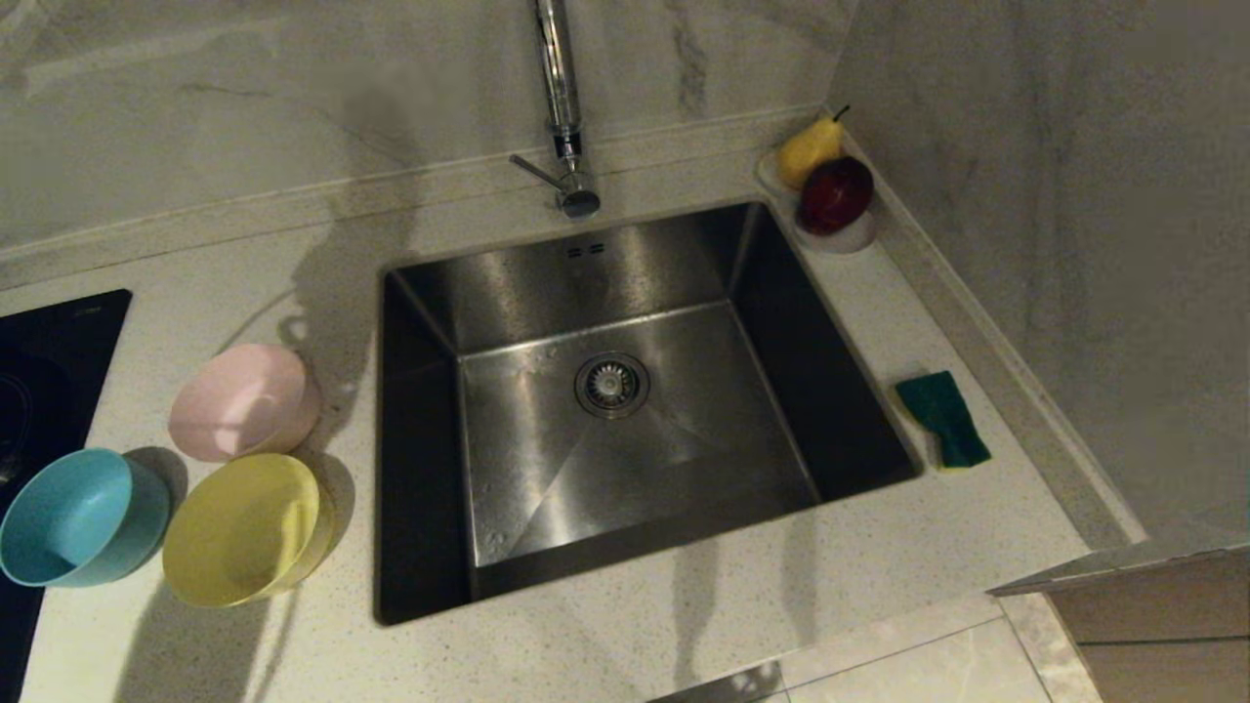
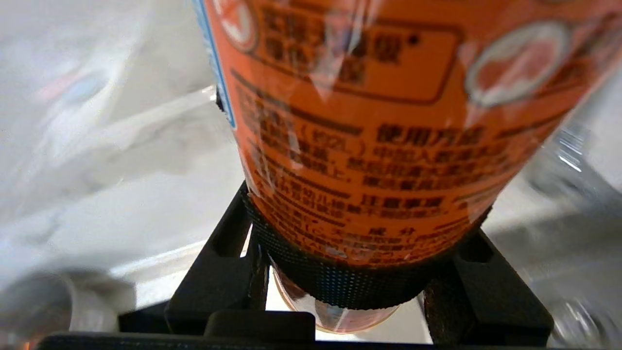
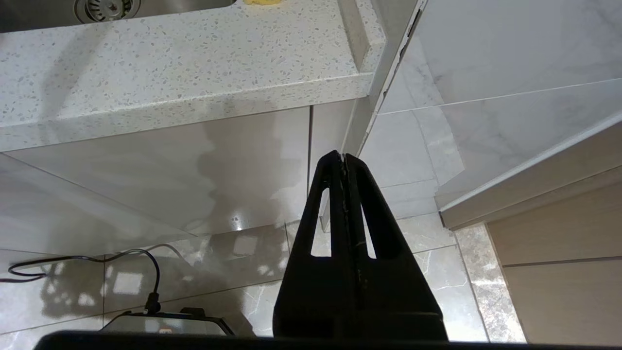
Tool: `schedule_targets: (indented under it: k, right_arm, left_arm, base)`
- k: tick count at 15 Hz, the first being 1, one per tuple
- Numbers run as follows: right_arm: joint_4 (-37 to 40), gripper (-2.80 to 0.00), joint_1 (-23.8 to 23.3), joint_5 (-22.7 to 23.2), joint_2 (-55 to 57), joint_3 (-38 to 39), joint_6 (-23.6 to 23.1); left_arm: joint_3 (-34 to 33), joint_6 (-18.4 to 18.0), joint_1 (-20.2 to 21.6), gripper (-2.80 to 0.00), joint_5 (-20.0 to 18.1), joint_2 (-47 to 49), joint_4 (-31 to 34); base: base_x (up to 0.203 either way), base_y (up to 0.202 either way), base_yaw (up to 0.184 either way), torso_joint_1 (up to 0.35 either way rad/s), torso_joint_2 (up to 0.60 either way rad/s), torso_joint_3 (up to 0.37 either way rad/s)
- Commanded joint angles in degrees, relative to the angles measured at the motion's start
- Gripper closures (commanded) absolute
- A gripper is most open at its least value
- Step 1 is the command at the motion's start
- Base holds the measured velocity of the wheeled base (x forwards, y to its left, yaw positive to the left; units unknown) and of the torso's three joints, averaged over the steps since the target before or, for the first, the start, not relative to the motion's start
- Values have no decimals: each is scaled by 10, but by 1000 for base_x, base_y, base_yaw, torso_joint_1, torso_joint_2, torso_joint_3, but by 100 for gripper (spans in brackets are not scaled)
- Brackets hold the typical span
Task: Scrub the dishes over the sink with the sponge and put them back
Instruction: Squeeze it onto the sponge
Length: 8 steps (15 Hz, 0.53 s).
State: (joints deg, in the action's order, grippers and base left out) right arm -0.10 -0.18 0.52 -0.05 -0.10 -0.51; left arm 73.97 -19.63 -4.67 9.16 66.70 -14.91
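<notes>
Nearest to you, the left gripper [image 2: 357, 287] is clamped around an orange bottle [image 2: 379, 146], its jaws pinching the base through a black mesh sleeve; the arm itself is out of the head view, so you cannot judge where that bottle hangs relative to the counter. The bottle is tall above the grip, so a quick swing could tilt it in the jaws or knock it into something you cannot see. The right gripper [image 3: 344, 160] is parked out past the cabinet front, higher than the counter edge, jaws pressed together and empty; bringing it down blind risks catching that edge. On the counter, the yellow bowl [image 1: 244, 527], blue bowl [image 1: 83, 517] and pink bowl [image 1: 244, 400] sit tightly grouped to the left of the sink [image 1: 605, 410], the blue one at the stove top [image 1: 49, 351]; reaching for one could nudge its neighbours. The sponge [image 1: 942, 418] lies green side up to the right of the sink, near its rim, and a sloppy pinch could push it into the basin. Farthest back, the tap [image 1: 562, 107] overhangs the sink, where a raised bowl might strike it.
</notes>
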Motion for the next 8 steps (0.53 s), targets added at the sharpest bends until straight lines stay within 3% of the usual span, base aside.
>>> schedule_targets:
  k: [1,5,8]
  right_arm:
    - [0,0,0,0,0,0,0]
    - [0,0,0,0,0,0,0]
    - [0,0,0,0,0,0,0]
  left_arm:
    - [-25,-16,-42,0,-9,-54,18]
    - [-20,-72,-91,0,-4,-50,54]
    - [-5,-109,-166,0,28,-7,52]
  base:
    - [0,0,0,0,0,0]
    - [0,0,0,0,0,0]
    - [0,0,0,0,0,0]
